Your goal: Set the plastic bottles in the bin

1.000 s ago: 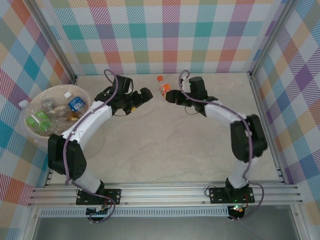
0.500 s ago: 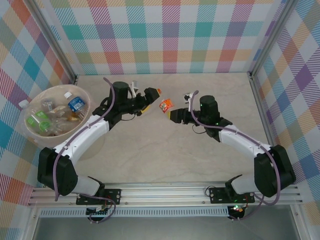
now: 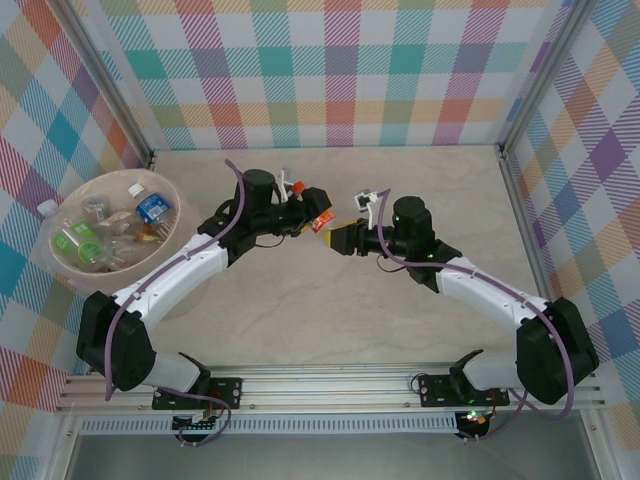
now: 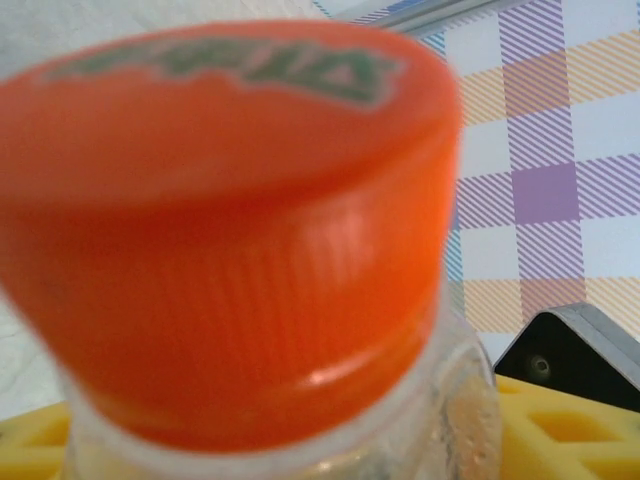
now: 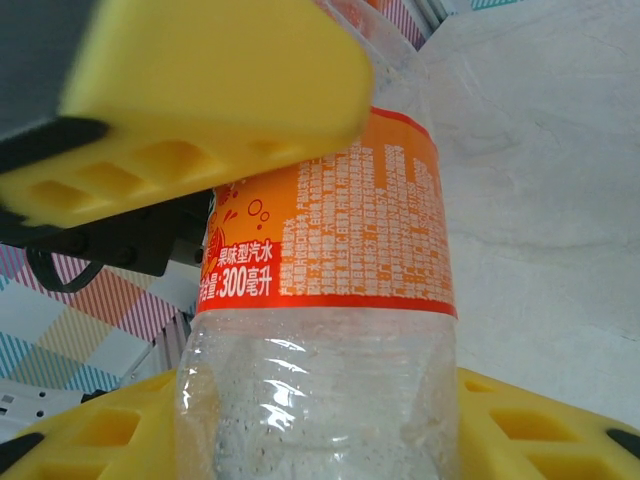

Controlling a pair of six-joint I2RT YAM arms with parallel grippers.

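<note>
A clear plastic bottle with an orange label and orange cap hangs above the middle of the table between both grippers. My right gripper is shut on its lower body; the yellow fingers flank the clear base. My left gripper is closing on its neck end, with one yellow finger lying across the top of the label. In the left wrist view the orange cap sits right before the lens, yellow pads on either side of the neck. The pinkish-beige bin stands at far left.
Several bottles with green, blue and white labels lie inside the bin. A white-capped bottle pokes out beside the bin's far-left rim. Checked walls and metal posts ring the beige table.
The right gripper carried the bottle from the back of the table toward the middle. The left gripper swung right to meet it and is now closing on the cap end.
</note>
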